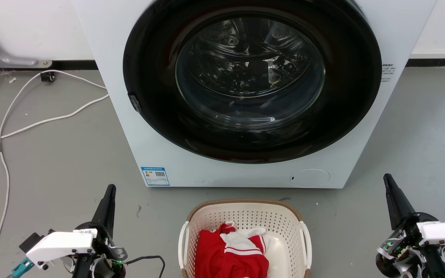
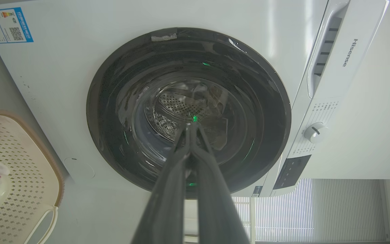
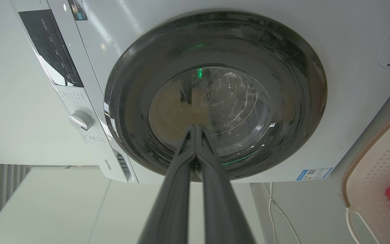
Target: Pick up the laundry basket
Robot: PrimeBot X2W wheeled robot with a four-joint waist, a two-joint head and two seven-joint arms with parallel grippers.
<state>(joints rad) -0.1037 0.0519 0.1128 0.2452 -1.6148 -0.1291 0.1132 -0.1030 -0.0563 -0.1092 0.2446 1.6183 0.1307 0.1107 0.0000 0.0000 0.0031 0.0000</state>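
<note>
While my left gripper (image 1: 111,190) and right gripper (image 1: 387,179) flank the basket (image 1: 242,202), pinched together and empty, I've no grasp yet.

The bottom edge of the head view cuts off the near end of the laundry basket (image 1: 245,218) and the red and white cloth (image 1: 230,255) that hides most of its floor. The washing machine (image 1: 160,154) loses its top to the upper edge. Print on its blue sticker (image 1: 155,176) is too small to read. In both wrist views a side edge cuts the basket.
</note>
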